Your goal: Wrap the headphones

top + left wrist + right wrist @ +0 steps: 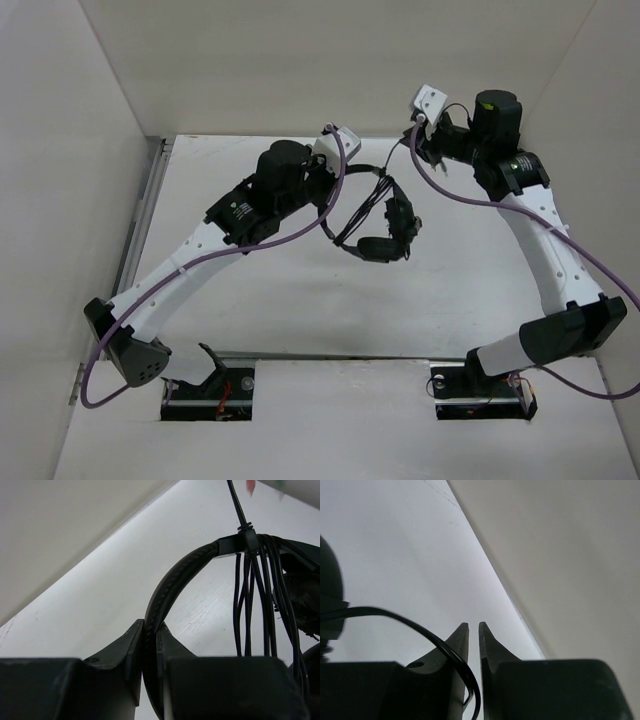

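Mostly white, the counter [300,330] carries both arms from its near edge. The left arm [190,250] reaches to the middle near the far edge, and the right arm [545,240] bends toward the far right corner. The headphones [382,248] hang just past the left arm's tip, over the counter's middle and somewhat toward the far edge, with the two earcups [398,215] lowest. The left jaws are clamped tight on the headband [170,590], which arches up from between them. Several loops of cable [248,610] hang over the headband near one earcup. One strand runs on toward the right arm's tip. The right jaws stand narrowly parted, and the cable [420,627] drapes across one finger [457,650] beside the gap, with nothing between the tips. The reddish plug [251,485] shows small at the top edge of the left wrist view.
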Available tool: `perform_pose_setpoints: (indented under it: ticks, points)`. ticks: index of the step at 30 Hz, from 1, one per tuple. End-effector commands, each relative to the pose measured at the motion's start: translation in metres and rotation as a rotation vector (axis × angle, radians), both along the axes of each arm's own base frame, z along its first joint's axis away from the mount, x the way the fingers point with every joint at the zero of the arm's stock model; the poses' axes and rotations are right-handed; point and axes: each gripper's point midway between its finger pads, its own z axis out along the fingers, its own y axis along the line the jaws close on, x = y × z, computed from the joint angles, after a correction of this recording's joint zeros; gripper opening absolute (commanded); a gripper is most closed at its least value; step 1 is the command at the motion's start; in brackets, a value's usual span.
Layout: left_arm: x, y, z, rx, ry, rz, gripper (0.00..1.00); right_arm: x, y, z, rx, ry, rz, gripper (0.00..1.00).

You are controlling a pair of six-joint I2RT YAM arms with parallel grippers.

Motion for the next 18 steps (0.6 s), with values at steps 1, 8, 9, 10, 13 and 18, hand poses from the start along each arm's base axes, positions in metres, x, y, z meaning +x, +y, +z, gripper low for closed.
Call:
perform_pose_setpoints:
  ticks: [1,8,9,10,13,18]
  points:
    - [-0.015,0.005,0.042,-0.092,-0.053,-0.043,0.00,0.003,-0.008,0.001,0.073,0.052,0.011,0.26]
    - [-0.016,0.010,0.058,-0.128,-0.053,-0.041,0.00,0.002,-0.017,-0.036,0.125,0.198,0.029,0.37]
    - [-0.016,0.010,0.060,-0.133,-0.050,-0.043,0.00,0.001,-0.017,-0.042,0.132,0.223,0.032,0.38]
    - [-0.016,0.011,0.062,-0.139,-0.049,-0.043,0.00,0.000,-0.018,-0.048,0.139,0.243,0.035,0.39]
    - [-0.015,0.011,0.065,-0.152,-0.041,-0.041,0.00,0.004,-0.023,-0.067,0.157,0.306,0.018,0.40]
    - [-0.010,0.016,0.068,-0.179,-0.024,-0.024,0.00,0.014,-0.038,-0.092,0.200,0.379,-0.042,0.41]
